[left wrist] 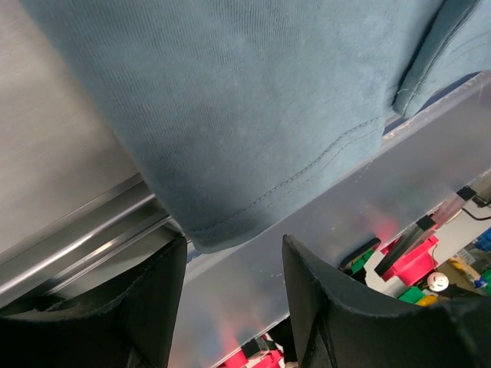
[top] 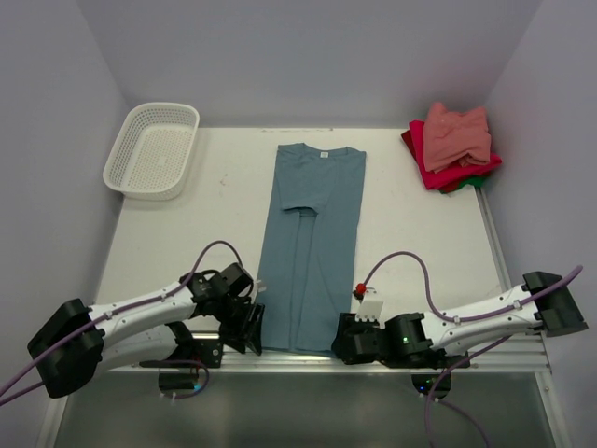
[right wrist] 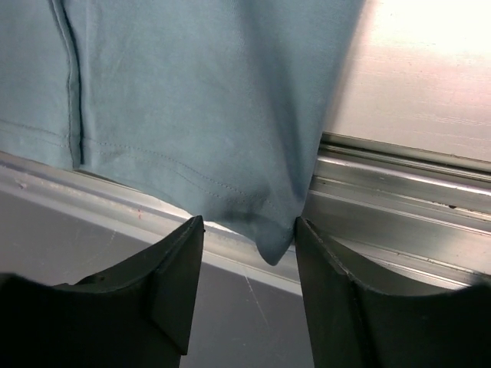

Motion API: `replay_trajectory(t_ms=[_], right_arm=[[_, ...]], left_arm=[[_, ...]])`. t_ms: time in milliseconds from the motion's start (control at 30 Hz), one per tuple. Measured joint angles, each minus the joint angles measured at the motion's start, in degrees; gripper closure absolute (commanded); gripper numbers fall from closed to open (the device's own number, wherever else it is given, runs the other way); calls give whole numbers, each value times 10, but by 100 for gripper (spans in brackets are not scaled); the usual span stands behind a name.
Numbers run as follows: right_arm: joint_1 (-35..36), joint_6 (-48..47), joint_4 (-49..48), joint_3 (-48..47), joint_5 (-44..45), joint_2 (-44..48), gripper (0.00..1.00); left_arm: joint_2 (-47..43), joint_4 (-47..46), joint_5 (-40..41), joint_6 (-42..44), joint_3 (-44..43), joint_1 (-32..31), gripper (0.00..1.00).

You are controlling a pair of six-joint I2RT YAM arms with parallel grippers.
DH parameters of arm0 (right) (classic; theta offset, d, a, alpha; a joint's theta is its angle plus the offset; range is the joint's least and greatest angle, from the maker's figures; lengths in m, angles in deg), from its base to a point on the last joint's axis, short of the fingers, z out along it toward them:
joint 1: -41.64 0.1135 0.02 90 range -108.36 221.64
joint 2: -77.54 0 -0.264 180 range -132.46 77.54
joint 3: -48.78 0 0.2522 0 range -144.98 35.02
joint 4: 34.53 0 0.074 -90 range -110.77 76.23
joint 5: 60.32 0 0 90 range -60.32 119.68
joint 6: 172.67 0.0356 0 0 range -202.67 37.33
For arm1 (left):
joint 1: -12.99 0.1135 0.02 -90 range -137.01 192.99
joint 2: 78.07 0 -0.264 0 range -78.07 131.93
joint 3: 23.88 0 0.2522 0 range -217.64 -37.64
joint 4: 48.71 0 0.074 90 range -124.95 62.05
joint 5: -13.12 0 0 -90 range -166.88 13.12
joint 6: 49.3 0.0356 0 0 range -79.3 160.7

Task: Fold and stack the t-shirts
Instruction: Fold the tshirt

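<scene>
- We see the teal-blue t-shirt (top: 312, 243) lying lengthwise down the middle of the desk (top: 410, 233). Its collar is toward the far edge and its hem is at the near edge.
- It is folded into a narrow strip, with one short sleeve turned in across the chest.
- The hem reaches the aluminium rail (right wrist: 399, 169) that runs along the desk's near edge, and its two corners end over it.
- The left fingers (top: 250, 327) sit low at the near edge, by the shirt's left hem corner.
- In the left wrist view those fingers (left wrist: 165, 280) stand apart. The hem corner hangs just above the gap between them, and we see nothing clamped.
- The right fingers (top: 349, 342) sit at the near edge, by the right hem corner.
- In the right wrist view they (right wrist: 180, 261) are parted, and the tip of the corner dips between them. They are not pressed onto the cloth.
- At the far right corner of the desk we see a stack: a salmon-pink t-shirt (top: 457, 135) on top, a red t-shirt (top: 424, 163) under it, and a green t-shirt (top: 477, 182) showing at the bottom.
- A white mesh basket (top: 154, 149) sits at the far left corner, well apart from the shirts.
</scene>
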Motion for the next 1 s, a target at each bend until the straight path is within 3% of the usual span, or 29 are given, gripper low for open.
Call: replay_trajectory(t_ms=[133, 600, 767, 833, 867, 900, 967, 1000], right_arm=[[0, 3, -1, 0, 0, -10, 53], [0, 5, -20, -6, 4, -63, 54], [0, 6, -19, -6, 4, -63, 62], [0, 6, -19, -6, 4, -63, 73], [0, 6, -19, -6, 5, -63, 89], [0, 5, -18, -6, 4, -63, 99], [0, 7, -18, -6, 6, -65, 100], [0, 8, -18, -6, 6, -66, 100]], left_arm=[[1, -8, 1, -10, 0, -1, 43], [-12, -33, 56, -48, -2, -23, 45], [11, -40, 73, -61, -13, -43, 50], [17, -43, 75, -62, -15, -44, 60], [20, -45, 78, -62, -15, -45, 65], [22, -48, 81, -61, -15, -45, 81], [29, -54, 89, -61, -14, -45, 100], [32, -58, 91, -60, -13, -45, 100]])
